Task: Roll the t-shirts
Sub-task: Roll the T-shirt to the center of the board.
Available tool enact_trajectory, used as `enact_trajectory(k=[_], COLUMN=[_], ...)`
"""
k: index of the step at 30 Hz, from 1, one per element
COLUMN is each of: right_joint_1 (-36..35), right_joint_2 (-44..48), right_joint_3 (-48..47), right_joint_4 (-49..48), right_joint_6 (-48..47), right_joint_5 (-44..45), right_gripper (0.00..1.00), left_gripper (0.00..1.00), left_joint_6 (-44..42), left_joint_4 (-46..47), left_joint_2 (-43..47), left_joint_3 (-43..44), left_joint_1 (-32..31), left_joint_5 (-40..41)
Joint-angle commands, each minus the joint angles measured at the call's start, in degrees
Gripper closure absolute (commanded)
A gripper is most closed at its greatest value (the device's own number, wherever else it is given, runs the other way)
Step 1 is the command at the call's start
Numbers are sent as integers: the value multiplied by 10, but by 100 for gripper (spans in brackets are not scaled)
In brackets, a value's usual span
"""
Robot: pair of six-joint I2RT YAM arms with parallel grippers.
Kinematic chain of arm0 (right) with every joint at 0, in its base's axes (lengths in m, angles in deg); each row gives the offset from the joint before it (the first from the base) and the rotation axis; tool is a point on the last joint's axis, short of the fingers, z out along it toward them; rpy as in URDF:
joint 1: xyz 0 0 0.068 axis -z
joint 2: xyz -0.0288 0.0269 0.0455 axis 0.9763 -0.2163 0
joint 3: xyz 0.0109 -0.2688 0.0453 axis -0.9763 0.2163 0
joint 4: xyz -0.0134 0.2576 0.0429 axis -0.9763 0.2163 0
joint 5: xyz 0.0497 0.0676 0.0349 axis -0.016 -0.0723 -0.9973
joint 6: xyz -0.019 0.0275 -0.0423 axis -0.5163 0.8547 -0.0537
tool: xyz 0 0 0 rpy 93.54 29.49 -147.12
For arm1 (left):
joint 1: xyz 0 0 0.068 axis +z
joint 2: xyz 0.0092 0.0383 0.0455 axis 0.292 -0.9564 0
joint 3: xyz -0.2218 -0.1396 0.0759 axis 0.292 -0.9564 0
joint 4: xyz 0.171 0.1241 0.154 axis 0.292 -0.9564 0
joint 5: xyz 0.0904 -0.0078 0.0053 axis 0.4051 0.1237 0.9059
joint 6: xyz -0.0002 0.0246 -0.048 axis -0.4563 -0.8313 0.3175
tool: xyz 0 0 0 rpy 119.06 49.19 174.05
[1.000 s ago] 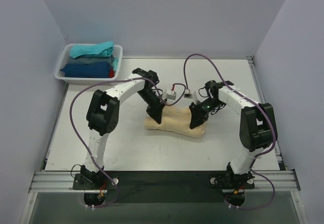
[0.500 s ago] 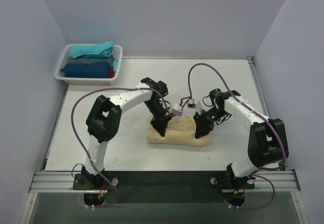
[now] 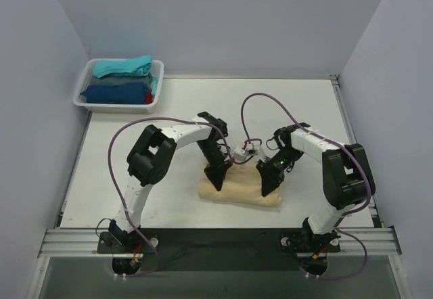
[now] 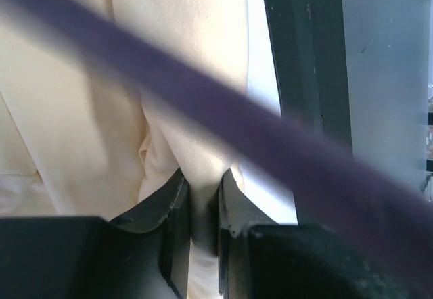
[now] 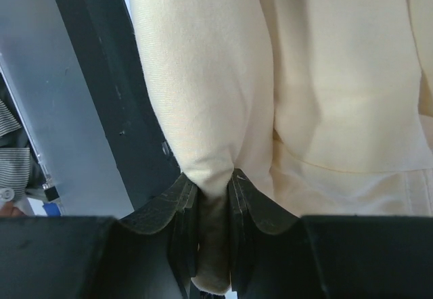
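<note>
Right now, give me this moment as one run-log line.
beige t-shirt: partly rolled, near front edge | left gripper: shut on its cloth | right gripper: shut on its cloth | basket: folded shirts inside

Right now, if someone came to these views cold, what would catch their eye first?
Both arms meet over a bundled beige t-shirt near the front middle of the table. The left gripper and right gripper each pinch a fold of it. Next comes the white basket at the far left corner, stacked with folded shirts in teal, grey and dark blue. A purple cable blurs across the left wrist view.
</note>
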Motion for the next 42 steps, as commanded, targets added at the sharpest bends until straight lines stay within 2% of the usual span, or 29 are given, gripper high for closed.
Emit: enact_trajectory(k=[1,7,12,14,15,17,19,21,22,23,25,27,28,30,31,32,33,34,35,38,39,41,42], right_joint_1=[16,24,25,28,30,35,39,47,49,53,54,53,53,53,52,52,50,47,46,39,39,39,41], right_joint_2=[-15,-8,-51,-71,-73,-82,-90,-98,-107,-111,-115,-122,-129,-136,-141,-142,-142,-141,-142,-138,-137,-142,-148], right_joint_3=[-20,-6,-21,-27,-27,-22,-19,-22,-24,-30,-37,-48,-53,-65,-68,-69,-71,-71,-71,-69,-69,-75,-79], right_joint_4=[65,68,71,72,71,70,69,67,67,67,66,66,65,62,58,56,53,49,46,38,36,32,34], right_joint_6=[-35,-61,-51,-51,-55,-71,-77,-78,-77,-76,-75,-65,-59,-37,-31,-25,-15,-9,-3,11,22,31,36], right_joint_5=[24,48,67,75,77,84,87,90,89,84,74,63,60,53,51,50,49,53,55,63,63,63,63], right_gripper=[85,85,85,86,85,85,85,85,85,85,84,84,84,84,83,83,83,83,83,82,82,83,82], left_gripper=[100,100,100,94,87,66,49,48,45,3,3,3,3,3,3,3,3,3,3,3,3,3,3], left_joint_6=[-19,7,24,64,81,119,132,161,172,190,213,234,259,307,372,400,428,467,469,461,463,409,378], left_joint_4=[-151,-151,-150,-150,-150,-150,-149,-152,-153,-153,-142,-93,-68,77,146,272,324,368,429,497,498,475,487], left_joint_2=[-31,-81,-127,-151,-177,-196,-201,-194,-189,-182,-141,-72,-45,66,109,191,229,262,318,381,386,407,422], left_joint_3=[49,112,171,196,231,259,284,310,317,322,321,300,263,198,95,49,-2,-77,-115,-216,-229,-266,-296], left_joint_1=[-7,13,11,13,20,35,70,106,114,125,143,146,145,144,140,137,132,129,130,127,125,114,99], left_joint_5=[16,-2,12,13,12,-15,-65,-88,-94,-103,-101,-58,-35,84,141,207,400,469,499,502,465,398,407])
